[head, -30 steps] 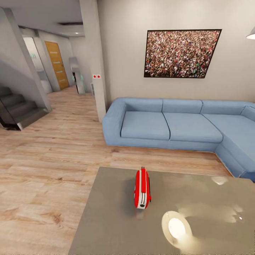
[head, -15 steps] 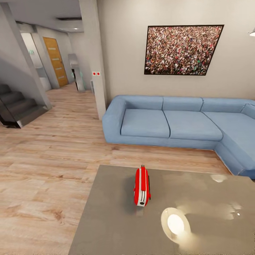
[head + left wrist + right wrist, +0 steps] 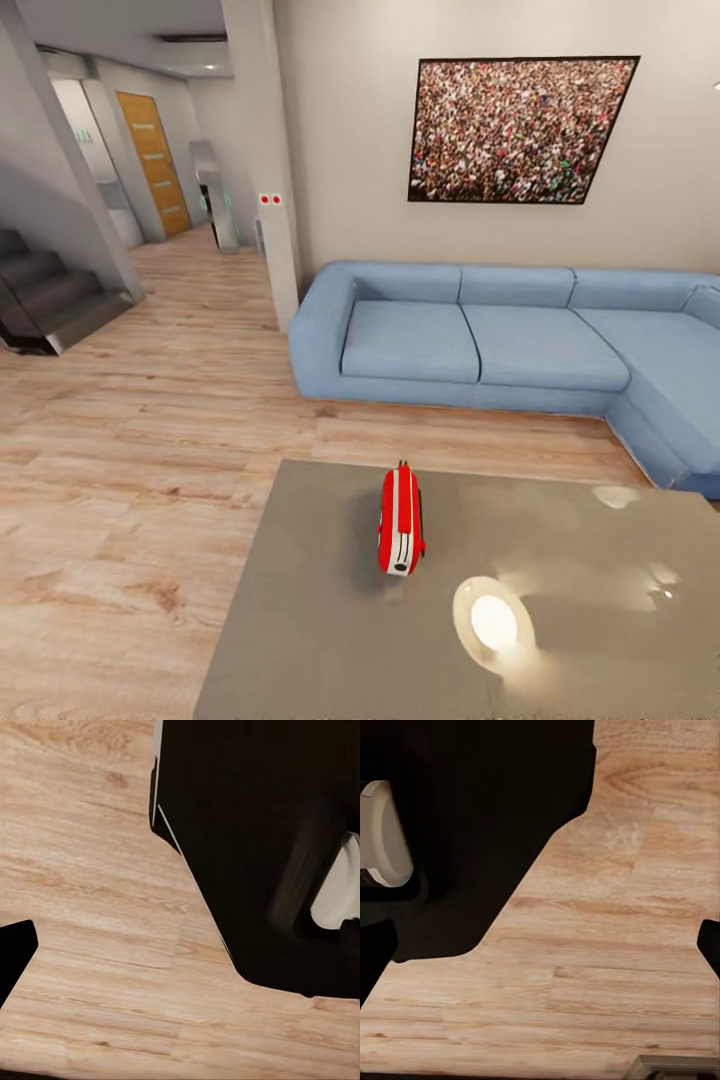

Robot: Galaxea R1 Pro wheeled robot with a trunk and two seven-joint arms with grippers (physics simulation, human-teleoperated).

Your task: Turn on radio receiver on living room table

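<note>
At the far left, a dark staircase [image 3: 40,300] is being shown rising beside a grey wall, and a wooden door [image 3: 155,165] is being seen down the hallway beyond it. Light wood plank floor [image 3: 130,480] is being spread across the living room from the stairs to the sofa. A pillar [image 3: 262,150] carrying two small red marks is being shown between the hallway and the blue sectional sofa [image 3: 500,345], which is being set against the beige far wall. Above the sofa, a framed crowd picture [image 3: 520,130] is being displayed.

In the near middle, the table [image 3: 300,640] is being shown with a glossy grey-taupe top on which a lamp's bright reflection is being cast. The radio receiver [image 3: 401,522] is being seen standing upright on the table's far-left part, narrow end toward the camera.

In both wrist views, plank floor and a dark robot body are being shown; each claw's opening cannot be told, nor anything held.
</note>
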